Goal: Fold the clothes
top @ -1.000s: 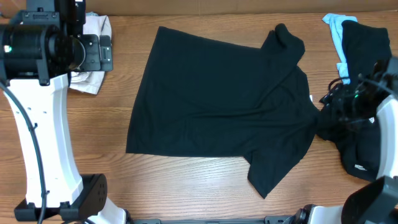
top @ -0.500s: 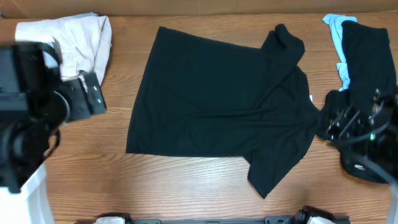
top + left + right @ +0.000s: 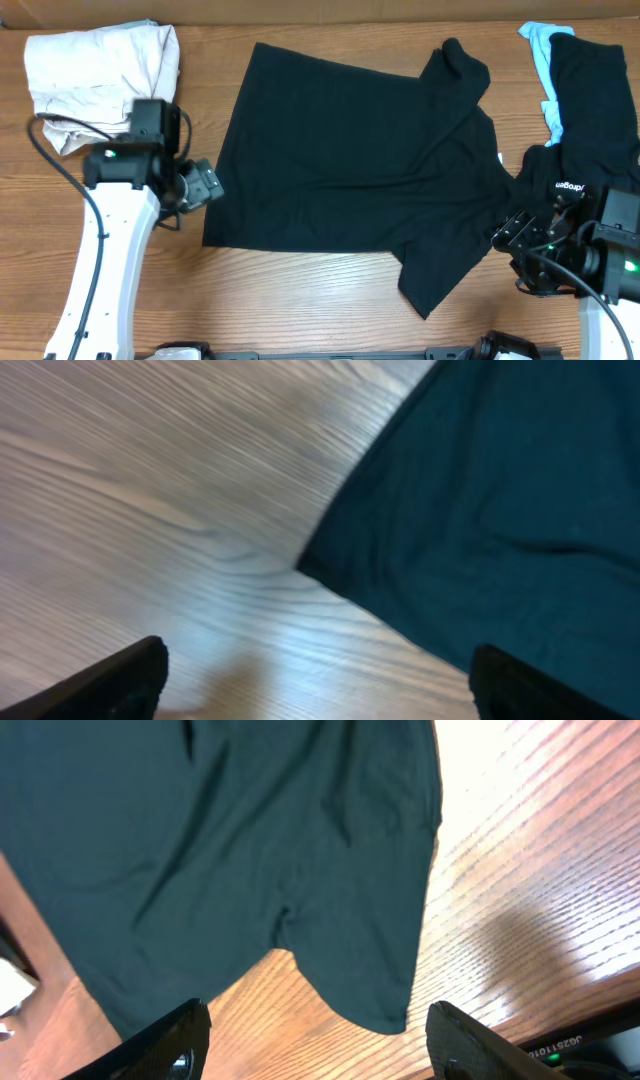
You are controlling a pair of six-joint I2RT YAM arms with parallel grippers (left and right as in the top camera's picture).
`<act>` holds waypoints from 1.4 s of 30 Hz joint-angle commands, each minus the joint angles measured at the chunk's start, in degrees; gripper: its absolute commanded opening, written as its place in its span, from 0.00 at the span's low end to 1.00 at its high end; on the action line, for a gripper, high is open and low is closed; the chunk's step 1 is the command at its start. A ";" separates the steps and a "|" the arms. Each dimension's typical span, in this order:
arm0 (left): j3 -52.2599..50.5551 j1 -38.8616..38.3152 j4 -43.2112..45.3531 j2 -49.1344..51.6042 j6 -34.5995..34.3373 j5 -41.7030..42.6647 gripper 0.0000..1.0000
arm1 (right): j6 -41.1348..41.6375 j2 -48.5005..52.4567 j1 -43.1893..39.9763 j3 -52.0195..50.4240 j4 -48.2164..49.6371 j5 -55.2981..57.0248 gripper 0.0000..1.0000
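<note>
Overhead: beige garment [image 3: 95, 70] lies apart from spread black T-shirt [image 3: 350, 170]

— What fills the frame?
— A dark shirt [image 3: 220, 850], wrinkled, covering the upper left and middle. One flap of it ends in a rounded edge at lower centre.
— And around it?
— The wood-grain table [image 3: 540, 870], on the right and along the bottom.
— The right gripper [image 3: 318, 1035]?
— Its black fingers [image 3: 165, 1045] sit at the bottom corners, spread apart and holding nothing.
</note>
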 commanded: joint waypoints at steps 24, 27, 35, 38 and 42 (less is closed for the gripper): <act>-21.81 0.15 25.33 14.99 -12.72 8.57 0.81 | -0.15 5.90 5.68 -5.55 8.46 1.07 0.74; -21.81 0.15 25.33 17.09 -12.72 8.79 0.80 | -0.15 5.90 5.68 -5.55 8.00 1.07 0.73; -21.81 0.09 25.33 18.27 -12.68 8.20 0.43 | -0.11 5.90 5.68 -5.55 6.40 1.03 0.71; -21.81 0.09 25.31 18.27 -12.66 6.99 0.09 | 0.44 5.90 5.68 -5.55 5.86 1.03 0.70; -21.51 0.63 26.14 18.25 -12.70 6.40 0.04 | 2.29 5.90 5.97 -5.55 4.57 1.05 0.67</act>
